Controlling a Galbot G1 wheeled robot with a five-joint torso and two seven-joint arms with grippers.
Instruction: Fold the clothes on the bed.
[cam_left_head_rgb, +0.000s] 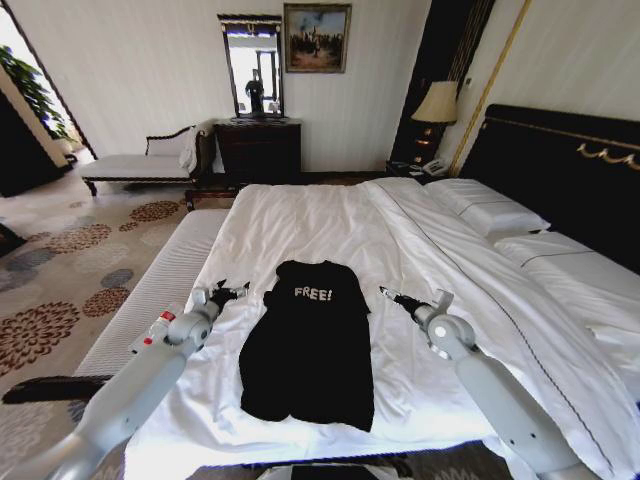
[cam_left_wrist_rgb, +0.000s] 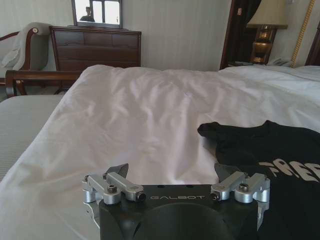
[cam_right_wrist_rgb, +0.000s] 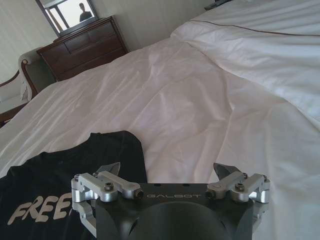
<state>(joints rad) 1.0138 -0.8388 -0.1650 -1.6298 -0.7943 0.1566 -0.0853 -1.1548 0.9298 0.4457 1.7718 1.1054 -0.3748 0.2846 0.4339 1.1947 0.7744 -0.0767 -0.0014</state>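
— Shirt (cam_left_head_rgb: 308, 345) flat on bed (cam_left_head_rgb: 330, 215), lettering up. Left gripper (cam_left_head_rgb: 234, 292) and right gripper (cam_left_head_rgb: 390, 294) flank its shoulders, fingers spread, holding nothing.
— Soft, light, limp. Probably pinch the shoulder edges.

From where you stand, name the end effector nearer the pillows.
The right end effector, open beside the T-shirt; the pillows lie on its side, the left end effector opposite.

here's the wide bed with white sheets and a dark wooden headboard (cam_left_head_rgb: 330, 225), duvet rumpled across it. flat on the near part lies the black soft t-shirt with white "free!" lettering (cam_left_head_rgb: 310, 345), collar toward the far side, hem nearest us. two white rectangular pillows (cam_left_head_rgb: 490, 212) rest by the headboard, well apart from the shirt.
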